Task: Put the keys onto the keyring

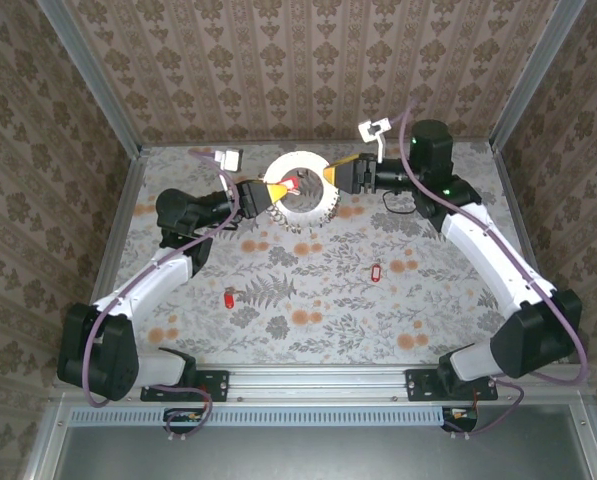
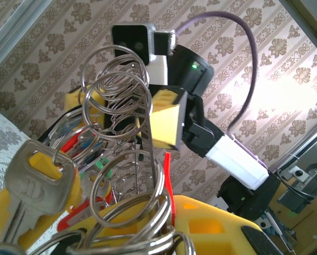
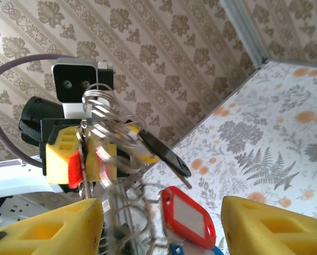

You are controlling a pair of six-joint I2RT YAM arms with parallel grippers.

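Our left gripper [image 1: 275, 190] is clenched on the keyring's [image 1: 296, 160] left rim. Our right gripper [image 1: 335, 175] stands released at the keyring's right rim, with its fingers parted. Nearer us than the keyring, one loose key [image 1: 228, 298] and a second loose key [image 1: 375, 271] lie on the table [image 1: 308, 335].

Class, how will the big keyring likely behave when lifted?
The keyring looks a stiff band, so it probably keeps its shape. Its hanging wire loops and keys would likely swing and tangle.
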